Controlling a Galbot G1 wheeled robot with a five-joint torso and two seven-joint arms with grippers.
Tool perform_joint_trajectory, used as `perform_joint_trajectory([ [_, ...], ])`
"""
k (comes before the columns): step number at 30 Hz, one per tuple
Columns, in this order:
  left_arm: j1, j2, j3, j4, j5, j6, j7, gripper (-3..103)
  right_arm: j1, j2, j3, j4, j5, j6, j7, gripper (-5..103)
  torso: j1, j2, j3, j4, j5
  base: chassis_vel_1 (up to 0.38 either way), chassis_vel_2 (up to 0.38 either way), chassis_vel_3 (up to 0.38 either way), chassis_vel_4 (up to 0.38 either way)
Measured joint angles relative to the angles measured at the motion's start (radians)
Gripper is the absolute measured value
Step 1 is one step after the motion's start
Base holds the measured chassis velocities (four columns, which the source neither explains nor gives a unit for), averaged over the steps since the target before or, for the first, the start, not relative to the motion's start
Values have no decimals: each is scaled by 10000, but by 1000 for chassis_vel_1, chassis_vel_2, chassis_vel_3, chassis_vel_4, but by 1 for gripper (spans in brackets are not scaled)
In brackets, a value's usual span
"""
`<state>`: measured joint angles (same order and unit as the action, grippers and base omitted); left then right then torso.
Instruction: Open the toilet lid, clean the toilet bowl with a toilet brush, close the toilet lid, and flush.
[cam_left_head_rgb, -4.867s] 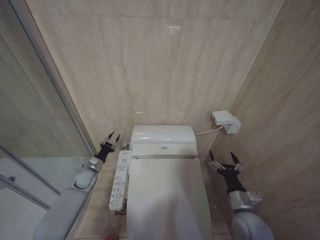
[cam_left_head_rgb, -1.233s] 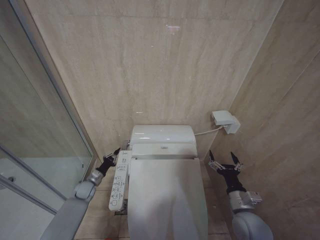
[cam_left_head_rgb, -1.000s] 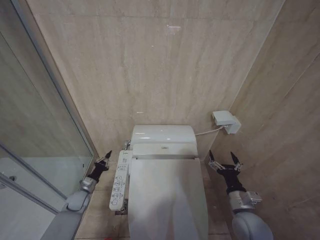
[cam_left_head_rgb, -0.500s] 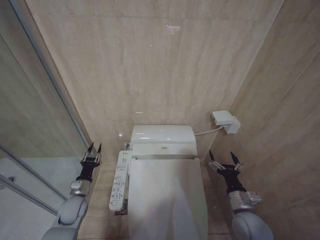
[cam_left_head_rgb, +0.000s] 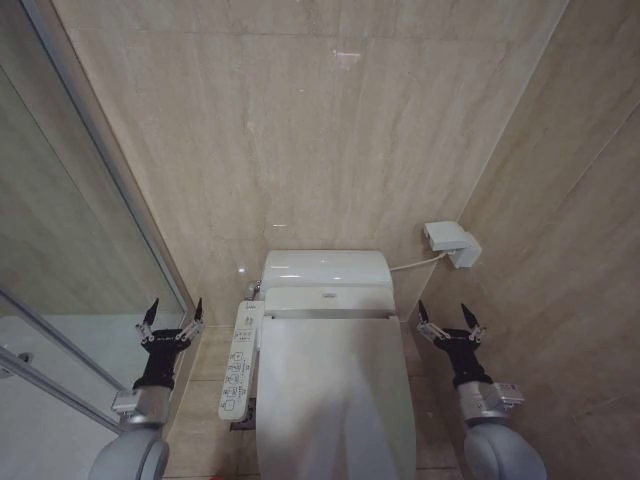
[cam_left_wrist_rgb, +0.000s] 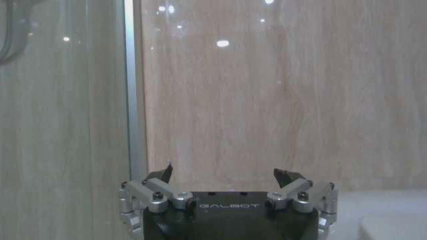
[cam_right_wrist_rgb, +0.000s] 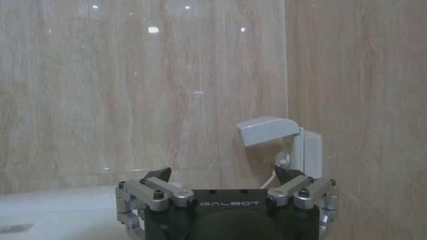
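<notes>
The toilet lid (cam_left_head_rgb: 335, 400) lies closed between the spread-fingered left gripper (cam_left_head_rgb: 172, 317) and right gripper (cam_left_head_rgb: 448, 318).

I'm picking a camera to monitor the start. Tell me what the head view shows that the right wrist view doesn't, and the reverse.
Head view alone: the closed toilet lid, the control panel, the glass shower screen, and the open left gripper beside it. Right wrist view alone: nothing new, just a closer look. Both: the open right gripper, empty, the white wall box with its cable, and the beige tiled wall.
</notes>
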<state>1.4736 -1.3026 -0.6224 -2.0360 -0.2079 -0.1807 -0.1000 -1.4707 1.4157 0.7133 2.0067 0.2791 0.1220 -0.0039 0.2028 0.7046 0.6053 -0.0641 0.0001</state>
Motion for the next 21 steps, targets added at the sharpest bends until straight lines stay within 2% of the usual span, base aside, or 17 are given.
perform_joint_trajectory([
  [1,169,-49,5,-173,-89,14,-1,82,0,0,0,0,0,0,0,100,0,0,0,0,1,0,0,0,0],
  [2,308,-83,6,-325,-181,27,16,100,0,0,0,0,1,0,0,100,0,0,0,2,-1,0,0,0,0],
  [12,879,43,106,-699,-323,-162,187,100,0,0,0,0,0,0,0,100,0,0,0,0,0,0,0,0,0],
  [21,1123,-42,456,-779,60,-355,56,100,0,0,0,0,0,0,0,100,0,0,1,0,0,0,0,0,0],
])
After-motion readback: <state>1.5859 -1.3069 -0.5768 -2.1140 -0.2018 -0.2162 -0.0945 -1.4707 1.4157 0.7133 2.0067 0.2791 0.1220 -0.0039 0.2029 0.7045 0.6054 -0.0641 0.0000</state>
